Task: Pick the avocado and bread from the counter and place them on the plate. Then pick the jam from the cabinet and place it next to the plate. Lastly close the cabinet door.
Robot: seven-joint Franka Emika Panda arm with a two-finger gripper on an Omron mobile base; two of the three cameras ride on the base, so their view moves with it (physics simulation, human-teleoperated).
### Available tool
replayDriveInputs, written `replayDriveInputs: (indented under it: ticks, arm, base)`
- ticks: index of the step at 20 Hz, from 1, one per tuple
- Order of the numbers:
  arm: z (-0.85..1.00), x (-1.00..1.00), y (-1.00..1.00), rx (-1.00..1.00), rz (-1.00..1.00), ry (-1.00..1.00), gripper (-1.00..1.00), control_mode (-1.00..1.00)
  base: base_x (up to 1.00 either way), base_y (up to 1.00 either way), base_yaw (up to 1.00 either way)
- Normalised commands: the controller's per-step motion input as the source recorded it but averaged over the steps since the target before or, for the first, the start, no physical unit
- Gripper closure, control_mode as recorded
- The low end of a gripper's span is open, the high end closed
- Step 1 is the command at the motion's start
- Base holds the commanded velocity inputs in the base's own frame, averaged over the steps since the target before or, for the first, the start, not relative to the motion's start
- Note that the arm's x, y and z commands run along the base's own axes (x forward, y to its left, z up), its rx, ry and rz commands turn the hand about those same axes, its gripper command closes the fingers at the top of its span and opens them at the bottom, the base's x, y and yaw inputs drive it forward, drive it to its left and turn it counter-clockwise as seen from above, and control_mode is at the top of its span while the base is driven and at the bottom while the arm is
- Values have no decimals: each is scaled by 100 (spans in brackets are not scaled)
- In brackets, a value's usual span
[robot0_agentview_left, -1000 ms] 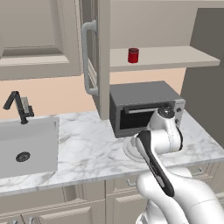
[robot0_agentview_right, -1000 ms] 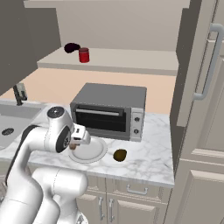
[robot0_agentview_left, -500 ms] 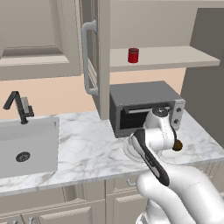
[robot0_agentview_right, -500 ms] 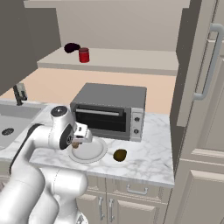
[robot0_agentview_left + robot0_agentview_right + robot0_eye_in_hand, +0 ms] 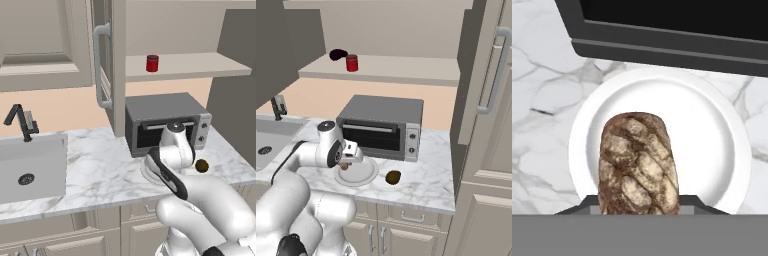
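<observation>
The jaws are clamped on the bread [image 5: 638, 165], which hangs over the left half of the plate [image 5: 712, 145] in the hand view; whether the loaf touches the plate I cannot tell. The gripper [image 5: 345, 161] sits low above the plate [image 5: 367, 174], with the toaster oven [image 5: 383, 126] close behind the plate's far rim. The avocado [image 5: 393, 176] lies on the surface [image 5: 428, 182] just beside the plate's right rim, apart from it, near the straight front edge. Bare marble lies between the plate and the sink [image 5: 32, 167]. Up on the cabinet [image 5: 182, 65] shelf stands the jam [image 5: 152, 63], and the cabinet door [image 5: 105, 67] stands open, edge-on, its bar handle facing the sink side.
</observation>
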Motion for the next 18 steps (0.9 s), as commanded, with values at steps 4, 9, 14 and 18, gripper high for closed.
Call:
replayDriveInputs:
  ticks: [4,9,14,18]
  arm:
    - [-39,6,0,-6,0,2,100,-100]
    - [-34,4,0,-5,0,4,100,-100]
    - [-29,1,0,0,0,3,100,-100]
    - [-26,0,0,0,0,0,100,-100]
  base:
    - [0,0,0]
    - [0,0,0]
    - [0,0,0]
    - [0,0,0]
